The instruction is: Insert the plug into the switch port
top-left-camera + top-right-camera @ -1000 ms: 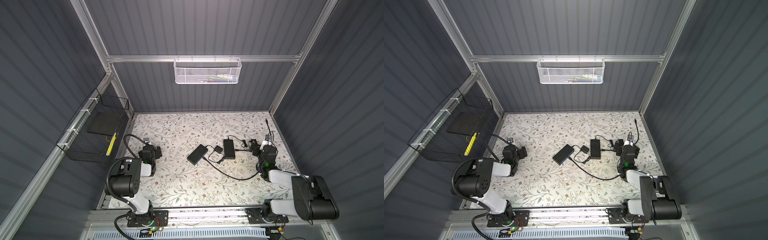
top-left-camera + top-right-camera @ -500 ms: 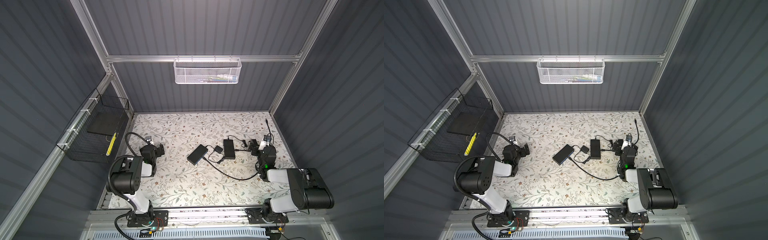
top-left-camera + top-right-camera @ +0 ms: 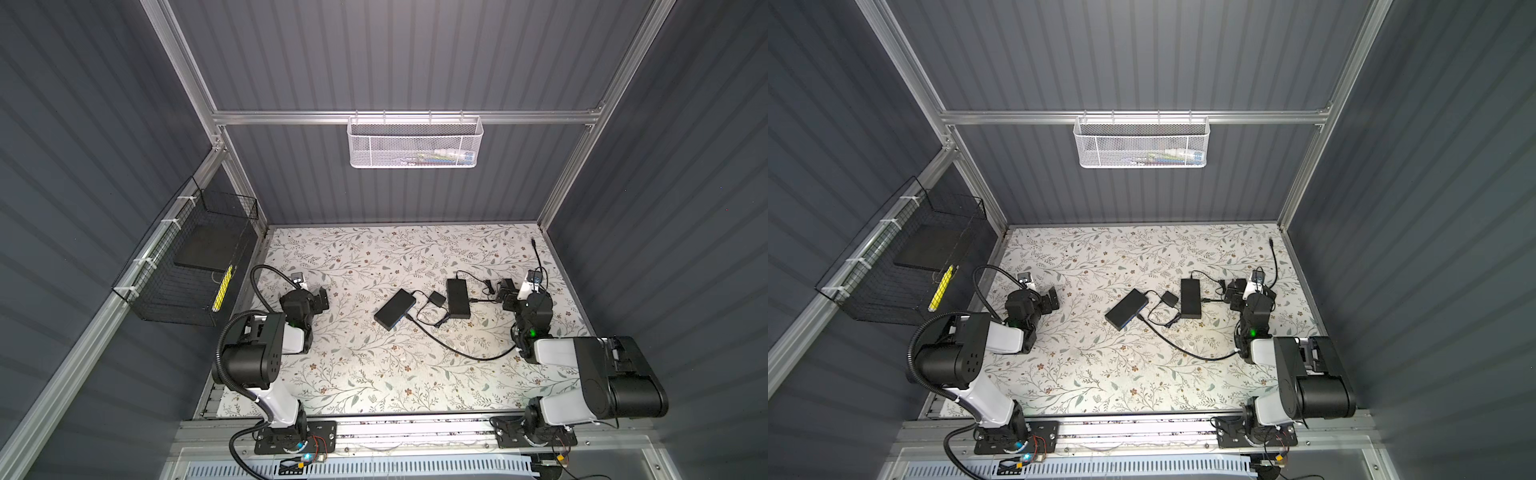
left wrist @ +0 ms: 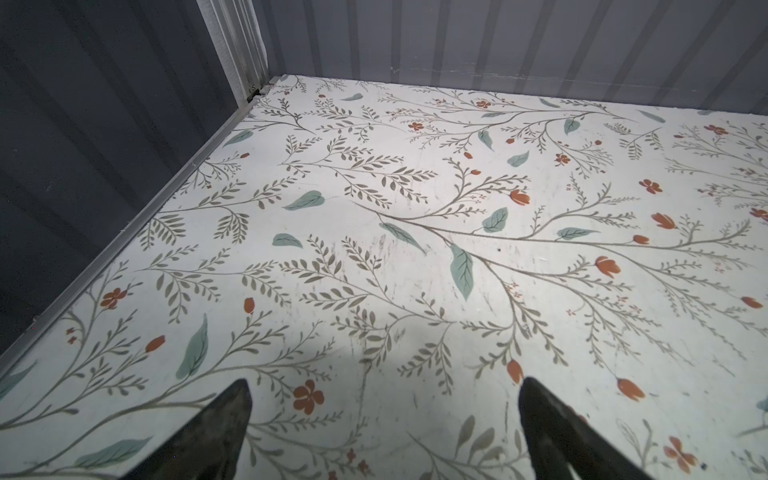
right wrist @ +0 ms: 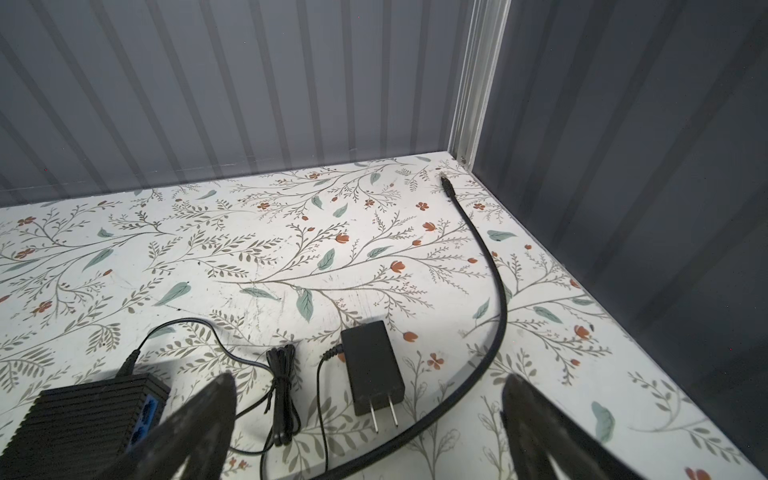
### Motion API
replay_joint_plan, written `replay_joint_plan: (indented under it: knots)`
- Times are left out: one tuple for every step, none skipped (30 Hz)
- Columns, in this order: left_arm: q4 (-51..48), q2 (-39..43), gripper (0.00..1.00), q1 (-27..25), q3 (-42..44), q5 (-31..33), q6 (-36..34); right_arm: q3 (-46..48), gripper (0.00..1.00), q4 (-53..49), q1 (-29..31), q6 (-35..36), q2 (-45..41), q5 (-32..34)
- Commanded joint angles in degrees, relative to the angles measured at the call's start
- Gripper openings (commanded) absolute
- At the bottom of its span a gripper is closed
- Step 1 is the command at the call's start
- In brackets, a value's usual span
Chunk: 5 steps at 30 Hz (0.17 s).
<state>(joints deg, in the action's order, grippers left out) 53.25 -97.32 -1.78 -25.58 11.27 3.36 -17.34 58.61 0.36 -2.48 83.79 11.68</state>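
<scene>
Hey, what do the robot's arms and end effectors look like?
The left arm and right arm mix black joint housings with white links, each wrist with a green light. A black ribbed hose loops along the left arm. The left end effector and right end effector have dark tapered fingers.

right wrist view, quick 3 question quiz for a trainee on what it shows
1. True or false: the right gripper is shut on the thick black cable.
2. How many prongs does the power adapter have? A two, B three, C none.
3. Fill in: the switch has ports coloured ____.
Key: 1 false, it stands open; 2 A; 3 blue.
</scene>
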Motion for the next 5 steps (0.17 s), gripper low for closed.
replay_joint_plan:
  knots:
    - [1.41, -0.63, 1.00, -0.15, 0.18, 0.14, -1.29, -0.31, 0.99, 0.06, -0.45, 0.07, 0.40, -0.89]
    - [1.38, -0.64, 1.00, -0.15, 0.18, 0.16, -1.38, -0.14, 0.99, 0.31, -0.45, 0.07, 0.34, -0.94]
    - [1.32, -0.67, 1.00, -0.15, 0.18, 0.14, -1.36, 0.11, 0.99, 0.60, -0.45, 0.11, 0.21, -0.94]
    - [1.33, -0.66, 1.00, -0.15, 0.22, 0.16, -1.34, 0.20, 0.99, 0.78, -0.45, 0.18, 0.19, -0.92]
    - [1.33, -0.68, 1.00, -0.23, 0.18, 0.18, -1.36, 0.36, 0.99, 1.03, -0.45, 0.18, 0.15, -0.87]
